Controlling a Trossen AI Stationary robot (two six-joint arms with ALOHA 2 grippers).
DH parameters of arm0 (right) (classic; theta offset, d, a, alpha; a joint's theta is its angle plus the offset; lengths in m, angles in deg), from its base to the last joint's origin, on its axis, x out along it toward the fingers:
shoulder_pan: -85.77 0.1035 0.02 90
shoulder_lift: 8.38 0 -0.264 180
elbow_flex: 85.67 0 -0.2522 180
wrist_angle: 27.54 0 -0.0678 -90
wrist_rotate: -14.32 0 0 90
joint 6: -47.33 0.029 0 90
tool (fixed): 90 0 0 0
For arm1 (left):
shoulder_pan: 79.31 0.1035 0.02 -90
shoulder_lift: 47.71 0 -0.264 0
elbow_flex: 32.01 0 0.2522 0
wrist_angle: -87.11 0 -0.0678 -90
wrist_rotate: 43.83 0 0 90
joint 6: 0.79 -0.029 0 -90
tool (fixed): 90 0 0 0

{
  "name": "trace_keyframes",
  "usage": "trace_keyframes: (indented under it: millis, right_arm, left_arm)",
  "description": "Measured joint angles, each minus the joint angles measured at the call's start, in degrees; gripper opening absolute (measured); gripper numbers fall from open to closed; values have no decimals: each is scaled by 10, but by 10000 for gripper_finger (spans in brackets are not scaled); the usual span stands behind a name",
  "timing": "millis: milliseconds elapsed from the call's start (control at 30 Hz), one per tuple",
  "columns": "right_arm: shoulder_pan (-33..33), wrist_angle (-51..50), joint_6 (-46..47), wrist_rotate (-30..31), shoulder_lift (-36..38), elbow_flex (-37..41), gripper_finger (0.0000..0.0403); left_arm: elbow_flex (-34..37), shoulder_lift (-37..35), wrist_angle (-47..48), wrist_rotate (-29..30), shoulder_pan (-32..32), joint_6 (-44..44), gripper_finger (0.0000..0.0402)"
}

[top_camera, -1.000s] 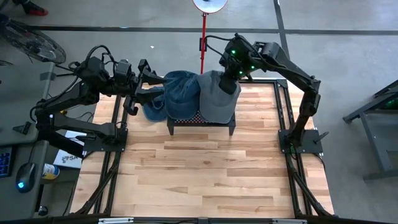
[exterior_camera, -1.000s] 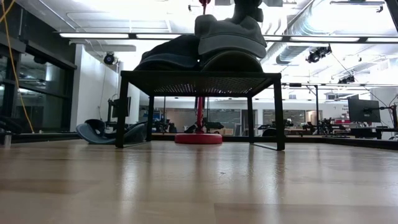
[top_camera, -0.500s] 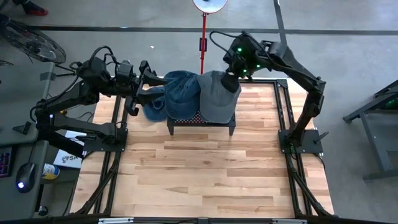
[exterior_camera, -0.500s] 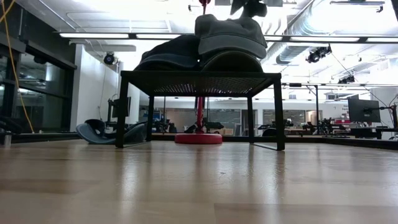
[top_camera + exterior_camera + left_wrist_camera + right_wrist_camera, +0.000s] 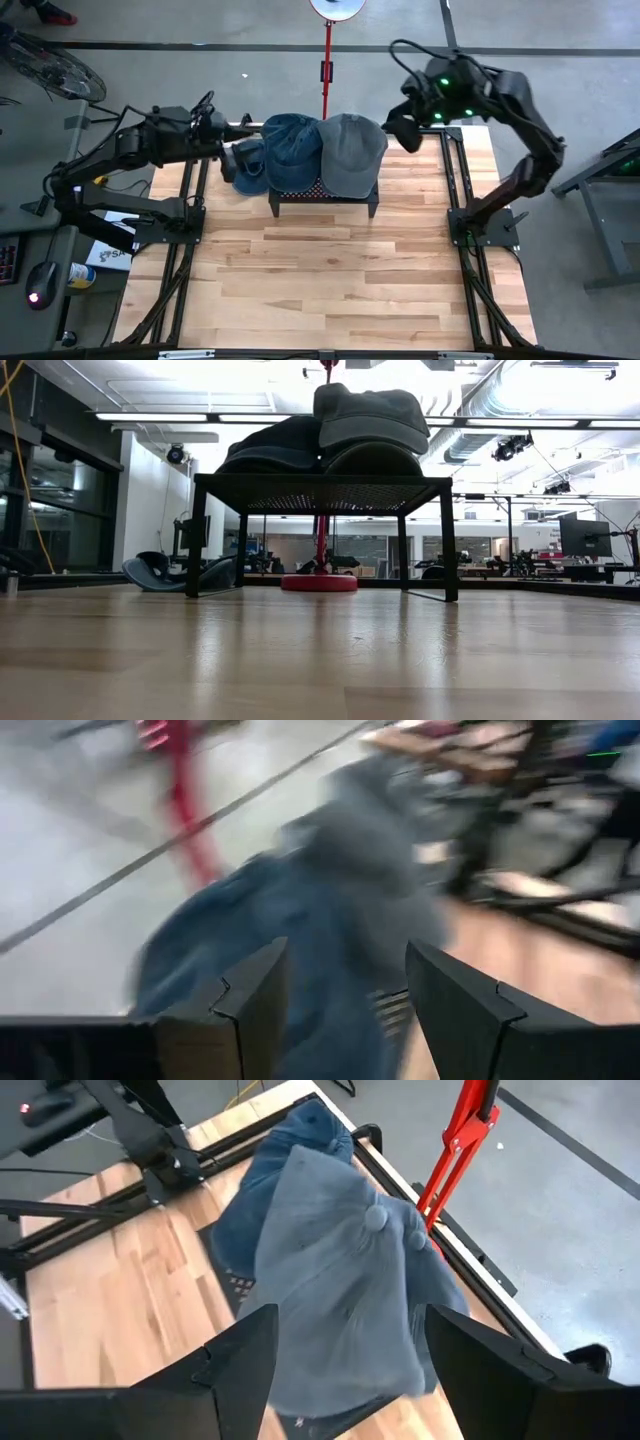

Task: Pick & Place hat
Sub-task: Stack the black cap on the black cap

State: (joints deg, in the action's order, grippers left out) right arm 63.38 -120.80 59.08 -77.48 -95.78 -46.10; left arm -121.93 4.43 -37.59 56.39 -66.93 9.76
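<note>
A grey hat point(image 5: 352, 152) and a blue denim hat point(image 5: 285, 150) lie side by side on a small black mesh stand point(image 5: 322, 196) at the table's far edge. The grey one overlaps the blue one's right side. The low view shows both resting on the stand's top point(image 5: 320, 480). My right gripper point(image 5: 405, 130) hangs open to the right of the grey hat point(image 5: 345, 1290), apart from it. My left gripper point(image 5: 233, 157) is open at the blue hat's left edge, with the blue hat point(image 5: 330, 920) ahead of its fingers.
A red pole point(image 5: 326, 60) on a round red base point(image 5: 318, 582) stands just behind the stand. Black frame rails point(image 5: 455, 180) run along the table's left and right sides. Bare wooden tabletop point(image 5: 330, 280) stretches from the stand to the near edge.
My right gripper has opened and let go of the grey hat, then gone up and toward the table's right edge. The grey hat stays on the stand and lies much as before. My left gripper has turned and shifted a little beside the blue hat.
</note>
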Motion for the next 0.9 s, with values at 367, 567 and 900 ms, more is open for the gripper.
trace_keyframes:
  millis: [367, 567, 900]
  right_arm:
    - [93, -62, 81, 91, 60, 0, 243]
    - [126, -69, 95, 132, 67, 0, 243]
    - [138, -70, 104, 135, 64, 0, 243]
  left_arm:
    - [14, -6, 252, 201, 46, 222, 198]
    - [113, -38, 213, 142, 141, 247, 198]
    - [292, -66, 101, -18, 325, 293, 198]
